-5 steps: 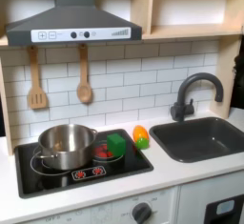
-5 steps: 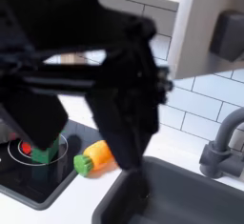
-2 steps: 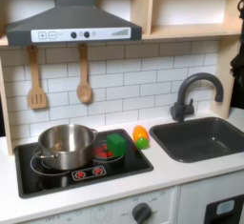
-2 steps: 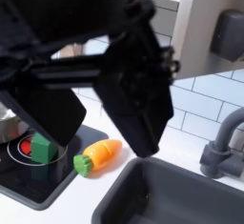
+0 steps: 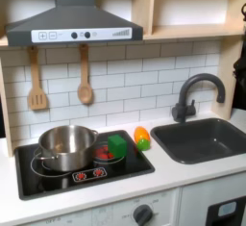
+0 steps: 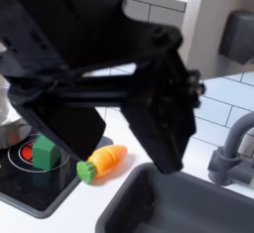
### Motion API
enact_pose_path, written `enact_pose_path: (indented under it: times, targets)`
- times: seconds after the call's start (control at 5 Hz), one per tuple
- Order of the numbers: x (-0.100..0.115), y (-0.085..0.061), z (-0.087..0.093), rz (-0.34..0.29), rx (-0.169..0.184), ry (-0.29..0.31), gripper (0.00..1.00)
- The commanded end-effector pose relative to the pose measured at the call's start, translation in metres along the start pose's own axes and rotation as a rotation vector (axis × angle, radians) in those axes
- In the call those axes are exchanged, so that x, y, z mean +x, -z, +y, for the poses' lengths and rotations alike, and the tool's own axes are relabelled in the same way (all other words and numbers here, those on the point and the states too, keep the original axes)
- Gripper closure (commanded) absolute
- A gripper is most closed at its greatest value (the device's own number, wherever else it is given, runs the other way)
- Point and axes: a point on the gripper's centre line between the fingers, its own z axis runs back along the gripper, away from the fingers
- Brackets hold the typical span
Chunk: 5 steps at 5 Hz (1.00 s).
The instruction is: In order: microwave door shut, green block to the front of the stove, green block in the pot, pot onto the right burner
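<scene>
Sitting on the stove [image 5: 58,177], the green block [image 5: 116,145] is clear of the pot [image 5: 67,145] at its three o'clock; claw state is proving impossible to tell.

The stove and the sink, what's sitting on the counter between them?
An orange toy vegetable with a green tip lies on the white counter between the stove and the sink, seen in both exterior views.

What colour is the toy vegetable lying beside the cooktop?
Orange with a green tip, clearest in the second exterior view.
</scene>
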Motion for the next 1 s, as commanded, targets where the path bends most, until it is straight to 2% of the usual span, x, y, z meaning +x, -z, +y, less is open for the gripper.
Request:
enact_pose_path:
  times: [0.0, 0.2, 0.4, 0.6, 0.8]
  targets:
    - [0.014, 0.023, -0.01, 0.022, 0.057, -0.004, 0.0]
    - [0.024, 0.031, -0.014, 0.035, 0.066, -0.017, 0.0]
    - [0.027, 0.029, -0.013, 0.024, 0.081, -0.027, 0.0]
    - [0.03, 0.03, -0.008, 0.018, 0.106, -0.044, 0.0]
    - [0.033, 0.032, 0.001, -0.002, 0.144, -0.094, 0.0]
